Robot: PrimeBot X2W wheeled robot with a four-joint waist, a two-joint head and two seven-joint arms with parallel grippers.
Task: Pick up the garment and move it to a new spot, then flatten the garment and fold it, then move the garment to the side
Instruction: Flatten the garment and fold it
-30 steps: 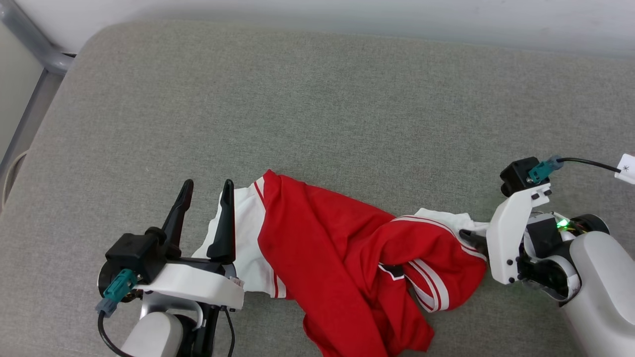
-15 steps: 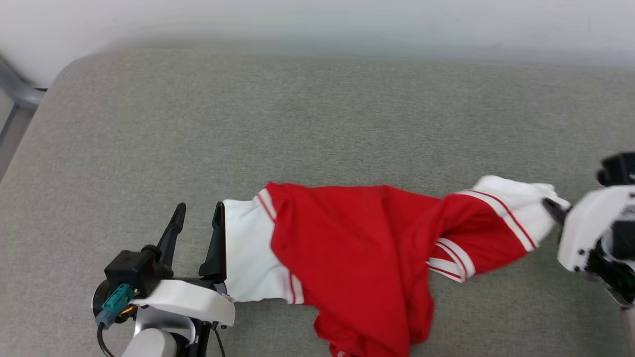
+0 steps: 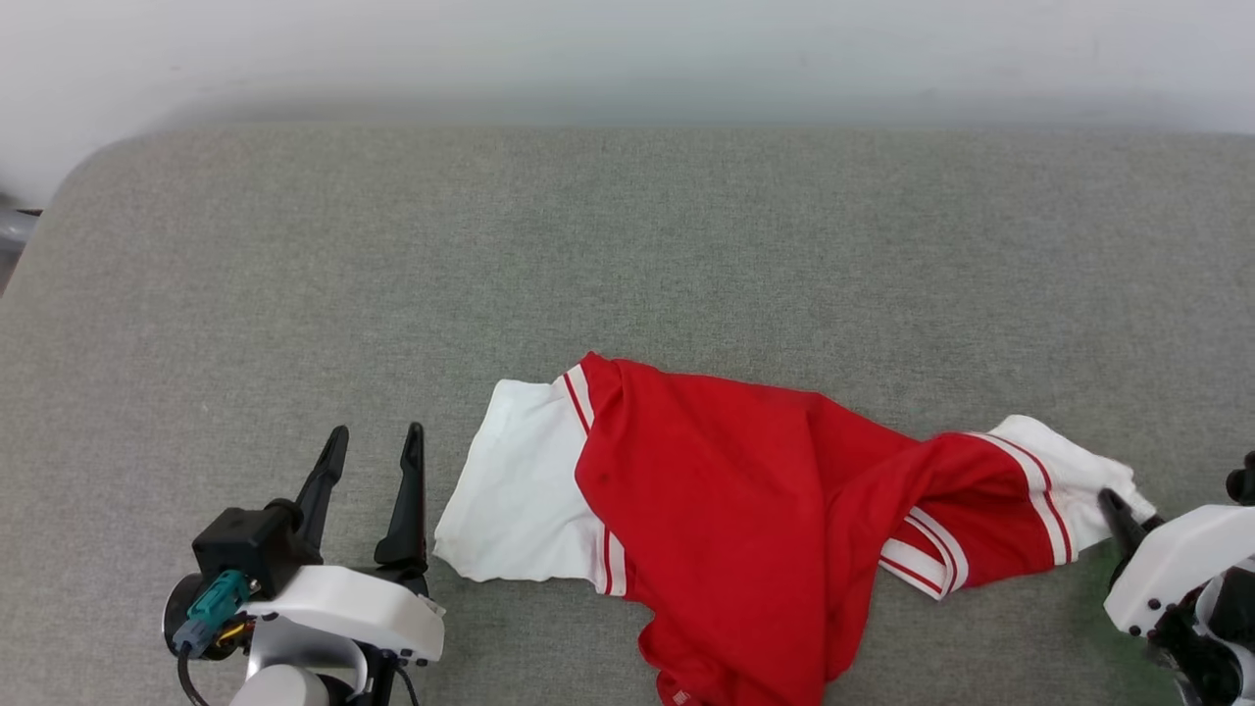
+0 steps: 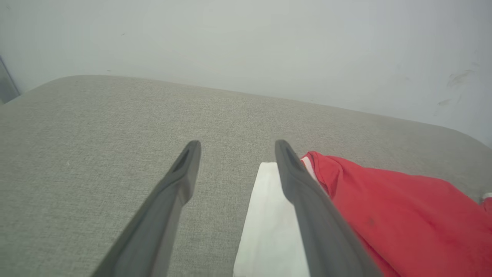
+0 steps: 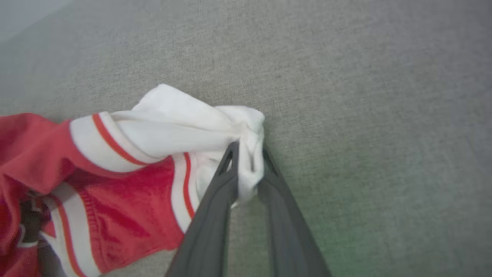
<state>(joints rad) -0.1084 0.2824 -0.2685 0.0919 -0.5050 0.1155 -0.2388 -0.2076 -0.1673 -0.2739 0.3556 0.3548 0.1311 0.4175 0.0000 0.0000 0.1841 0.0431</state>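
Right jaws: Shut tight on the bunched white end of one sleeve (image 5: 246,123). The cloth is pinched between the two fingers.
Left jaws: Wide open and holding nothing, raised over the grey cushion (image 3: 294,294).
The garment (image 3: 726,510): It lies on the cushion between the two sets of jaws. Its other white sleeve (image 3: 520,490) lies flat just beside the left jaws, on the side that faces the right jaws.
Step in hand: We think we are pulling the shirt out long so it can go flat.
How to do it well: We should pull the pinched sleeve away from the left jaws, low and slow, so the small pinch does not slip. We should bring the left jaws over the flat sleeve and pinch its edge. Then both can pull apart until the folds in the red middle go smooth.
Beyond the jaws: Bare cushion, then a pale wall (image 4: 246,38), so there is lots of room.
Hard to see: The bottom of the shirt is cut off at the near edge of the head view. The red part near the right jaws is folded over itself, so we cannot tell what lies under it. We cannot tell how many layers the right jaws hold.
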